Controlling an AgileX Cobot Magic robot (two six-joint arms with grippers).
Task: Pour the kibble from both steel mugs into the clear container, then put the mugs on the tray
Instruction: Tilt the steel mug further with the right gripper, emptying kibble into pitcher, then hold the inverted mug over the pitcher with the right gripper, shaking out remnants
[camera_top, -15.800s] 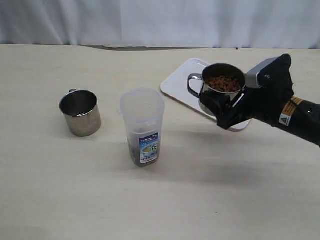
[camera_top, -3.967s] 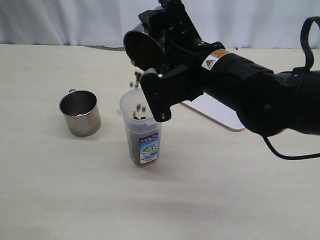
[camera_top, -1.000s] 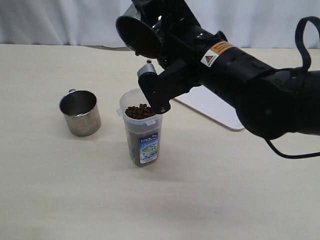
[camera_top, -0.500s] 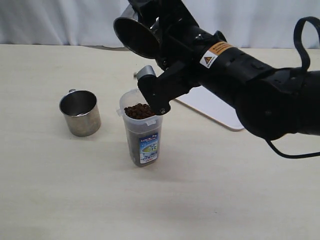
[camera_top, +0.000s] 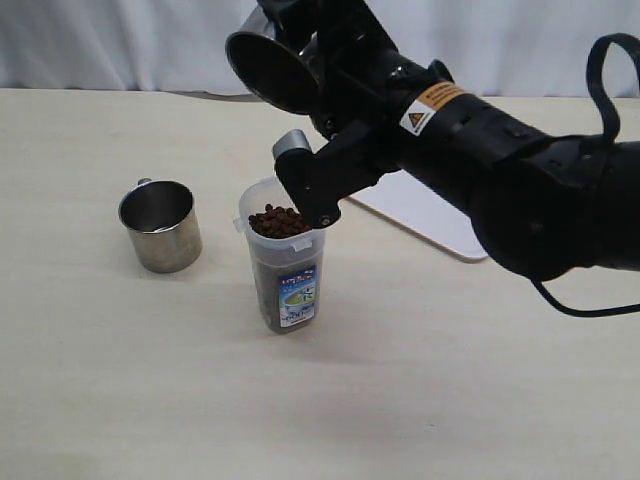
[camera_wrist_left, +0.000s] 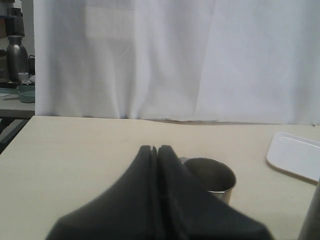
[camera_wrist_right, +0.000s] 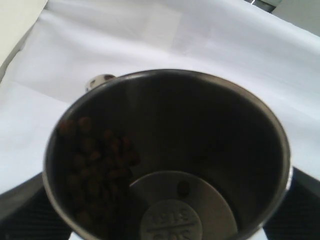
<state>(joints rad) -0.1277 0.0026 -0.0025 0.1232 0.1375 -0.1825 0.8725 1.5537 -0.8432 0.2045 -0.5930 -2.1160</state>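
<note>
My right gripper (camera_top: 305, 95) is shut on a steel mug (camera_top: 272, 70), held tipped on its side above the clear container (camera_top: 286, 268), mouth facing left. Kibble (camera_top: 275, 220) fills the container nearly to its rim. In the right wrist view I look into the held mug (camera_wrist_right: 215, 125). Dark pellet shapes show on one inner wall and I cannot tell kibble from reflection. The second steel mug (camera_top: 160, 226) stands upright and looks empty, left of the container. The white tray (camera_top: 432, 218) lies partly hidden behind my right arm. My left gripper (camera_wrist_left: 155, 149) is shut on nothing, near that mug (camera_wrist_left: 212, 176).
A white curtain (camera_top: 120, 40) closes off the far edge of the table. The tray's corner (camera_wrist_left: 296, 156) shows in the left wrist view. Bottles and a bowl (camera_wrist_left: 22, 75) stand on another surface beyond the table's left end.
The held mug has risen slightly and shifted left over the last second. No pellets fall now, unlike four seconds ago. The kibble level holds steady.
</note>
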